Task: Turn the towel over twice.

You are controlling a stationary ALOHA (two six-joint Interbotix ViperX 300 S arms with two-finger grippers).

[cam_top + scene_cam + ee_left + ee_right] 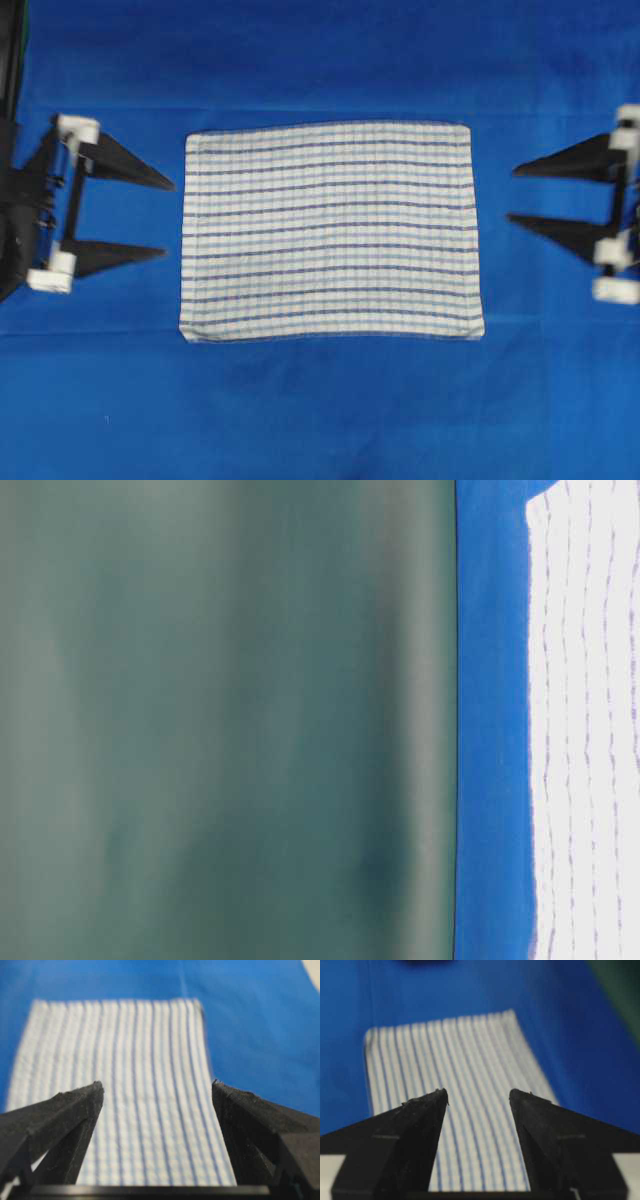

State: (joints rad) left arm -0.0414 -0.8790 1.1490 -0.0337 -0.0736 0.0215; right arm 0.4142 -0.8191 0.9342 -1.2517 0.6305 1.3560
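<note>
The towel (330, 232), white with dark and light blue stripes, lies flat and spread out in the middle of the blue sheet. My left gripper (168, 218) stands open just off the towel's left edge, nothing between its fingers. Off the right edge my right gripper (512, 194) is open too, a small gap from the cloth. From the left wrist the towel (135, 1085) stretches away between the wide black fingers of the left gripper (158, 1087). In the right wrist view the towel (465, 1075) runs ahead of the open right gripper (477, 1094). The table-level view catches the towel (585, 730) along the table top.
A plain blue sheet (330, 410) covers the whole table around the towel. A dark green backdrop (220, 720) stands behind the table. The left arm's dark body (15, 200) sits at the left border.
</note>
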